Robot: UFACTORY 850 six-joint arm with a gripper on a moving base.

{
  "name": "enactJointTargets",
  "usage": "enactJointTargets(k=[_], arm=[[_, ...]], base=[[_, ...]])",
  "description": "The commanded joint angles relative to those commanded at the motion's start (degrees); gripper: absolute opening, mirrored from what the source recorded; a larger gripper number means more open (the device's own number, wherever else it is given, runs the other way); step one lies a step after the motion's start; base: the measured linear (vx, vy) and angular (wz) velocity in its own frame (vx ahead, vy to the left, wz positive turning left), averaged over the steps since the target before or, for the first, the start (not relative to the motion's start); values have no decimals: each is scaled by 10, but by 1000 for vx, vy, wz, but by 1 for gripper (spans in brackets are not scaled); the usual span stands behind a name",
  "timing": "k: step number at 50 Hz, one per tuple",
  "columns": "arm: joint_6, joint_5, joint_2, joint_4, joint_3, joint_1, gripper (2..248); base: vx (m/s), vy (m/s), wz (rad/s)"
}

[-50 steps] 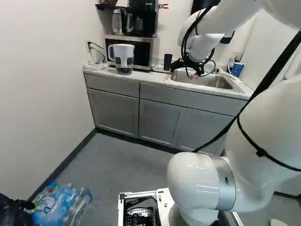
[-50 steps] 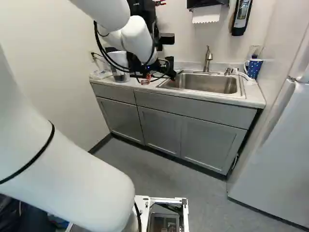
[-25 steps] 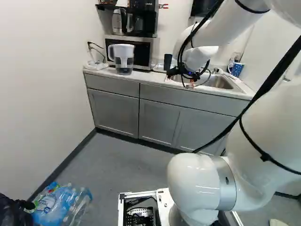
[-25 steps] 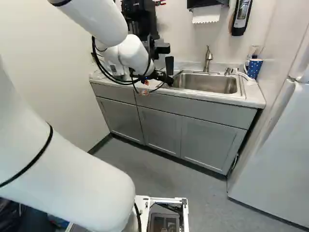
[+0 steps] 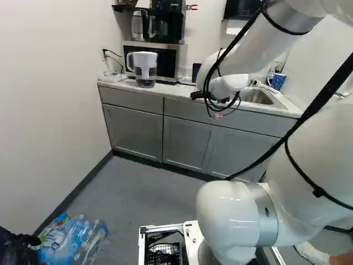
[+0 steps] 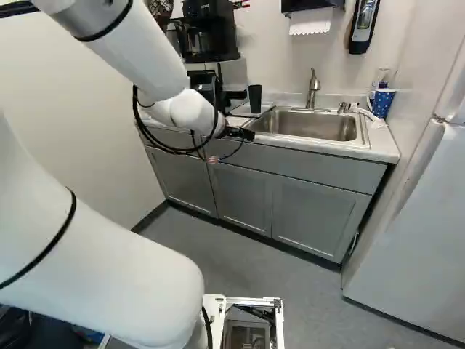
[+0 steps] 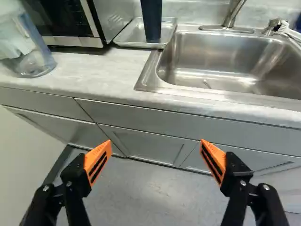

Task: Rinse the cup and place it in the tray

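Observation:
My gripper (image 6: 238,134) hangs in front of the counter edge, just left of the sink in the right base view. The wrist view shows the gripper (image 7: 156,145) wide open, its orange pads far apart and only floor and cabinet fronts beyond them. A dark cup (image 7: 151,20) stands on the shallow metal tray (image 7: 123,37) between microwave and sink, ahead of the gripper and apart from it. The same cup (image 6: 255,98) shows behind the gripper in the right base view. Its inside is hidden.
The steel sink (image 7: 216,59) with its faucet (image 6: 313,87) adjoins the tray. A water pitcher (image 5: 145,67) stands before the microwave (image 5: 165,62). A blue dotted mug (image 6: 382,102) is at the sink's far end. The fridge (image 6: 407,233) rises at the right.
My arm has drawn the gripper back from the sink and lower, toward the base, still open. The cup now shows more fully in the right base view. The base has not moved.

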Motion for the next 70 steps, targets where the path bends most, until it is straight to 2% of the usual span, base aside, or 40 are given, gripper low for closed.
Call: enactJointTargets(k=[20,35,53,70], arm=[[8,126,13,-16,90,27,247],[13,200,20,-25,144,43,247],[18,272,27,-35,196,59,247],[22,321,32,-41,231,69,247]], base=[[0,0,0],[0,0,0],[0,0,0],[0,0,0]])
